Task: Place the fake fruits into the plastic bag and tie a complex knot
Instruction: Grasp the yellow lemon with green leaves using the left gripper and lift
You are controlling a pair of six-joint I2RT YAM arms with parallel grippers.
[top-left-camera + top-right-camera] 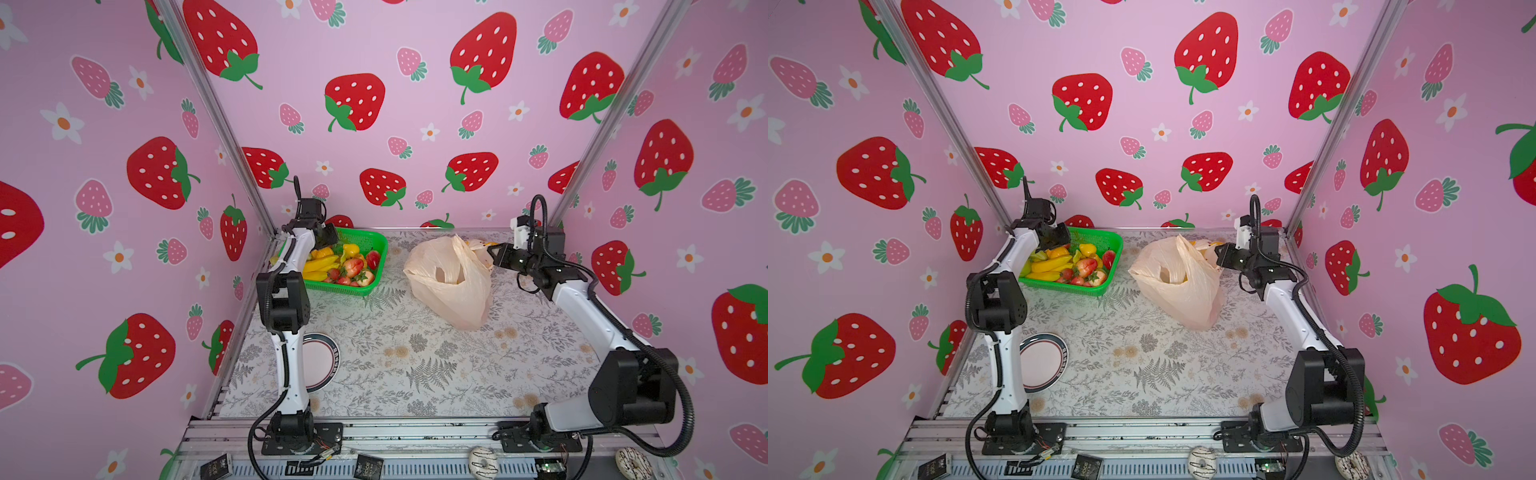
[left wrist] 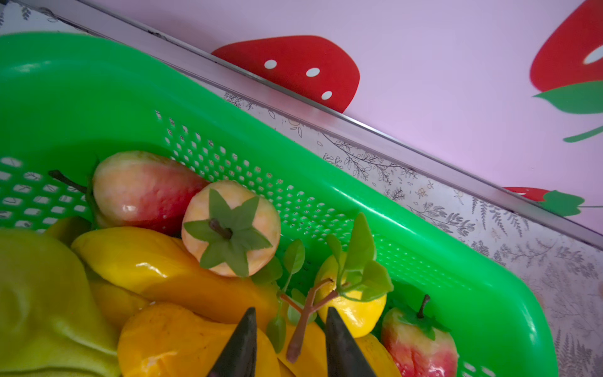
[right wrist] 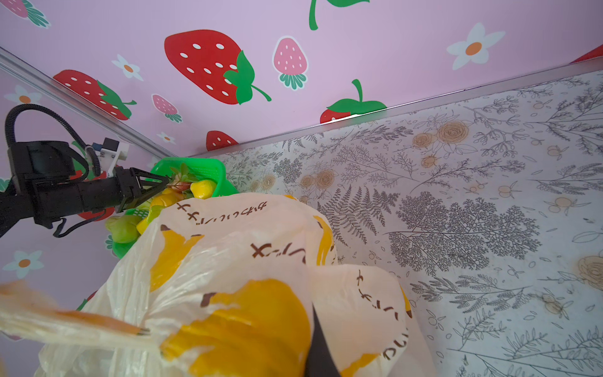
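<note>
The fake fruits [image 1: 336, 266] fill a green basket [image 1: 345, 289] at the back left. My left gripper [image 2: 290, 310] hangs over them, open. The brown twig [image 2: 303, 329] of a leafy yellow fruit [image 2: 355, 313] lies between its fingers. A pink apple [image 2: 140, 192] and yellow bananas [image 2: 163, 261] lie beside it. The plastic bag [image 1: 449, 282] stands at the back right with its mouth gaping. My right gripper [image 1: 492, 253] is shut on its upper edge; only one dark fingertip [image 3: 318, 346] shows under the film. No knot is in view.
A round plate [image 1: 320, 361] lies at the left, partly behind the left arm. Two toy doughnuts [image 1: 482, 461] sit on the front rail. Strawberry-print walls close in the left, back and right sides. The patterned tabletop [image 1: 415, 365] stretches between the arms.
</note>
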